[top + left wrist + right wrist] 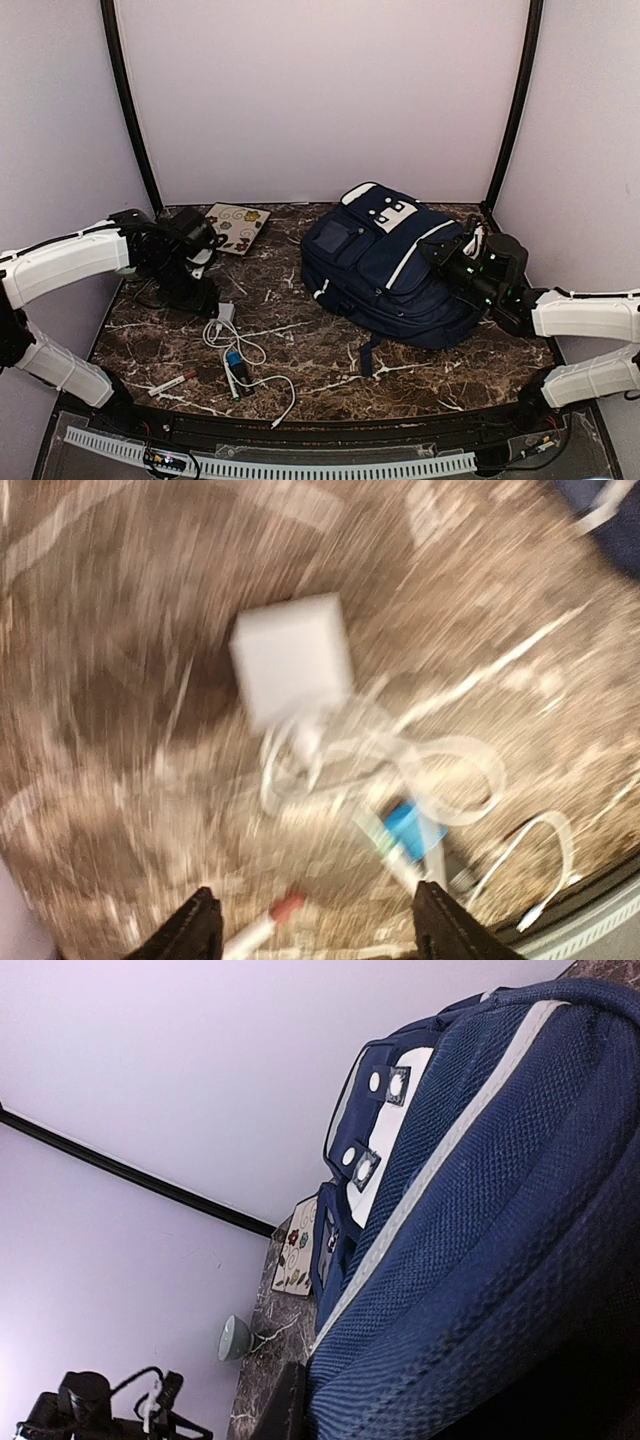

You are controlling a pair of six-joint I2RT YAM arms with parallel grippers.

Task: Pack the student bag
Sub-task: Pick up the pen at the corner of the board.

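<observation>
1. Student bag [385, 270], a large navy blue fabric backpack with white trim stripes. It lies flat on the right half of the dark brown marbled tabletop [330, 375], with its white patch at the far end. Its long axis runs far to near and leans slightly right.
2. Left gripper [203, 293]. It points down over the left half of the table, well apart from the bag, which lies to its right. The wrist view is blurred, but it shows the fingers [195, 935] spread with nothing between them.
3. White square plastic charger block [226, 312]. It sits just beside the left gripper, on the side toward the bag. In the wrist view it lies ahead of the gap between the fingers. Its looped white cable [240, 350] trails toward the near edge, close to a red-capped marker [172, 382].
4. Right gripper [445, 255]. Its fingers are pressed together against the bag's right flank. Whether any fabric is caught between them cannot be told.
5. Judgement: the left arm is the nearer one to the loose items. The coming move probably turns on the block lying straight ahead of its spread fingers, with the bag off to the right as the destination. No open compartment shows.
</observation>
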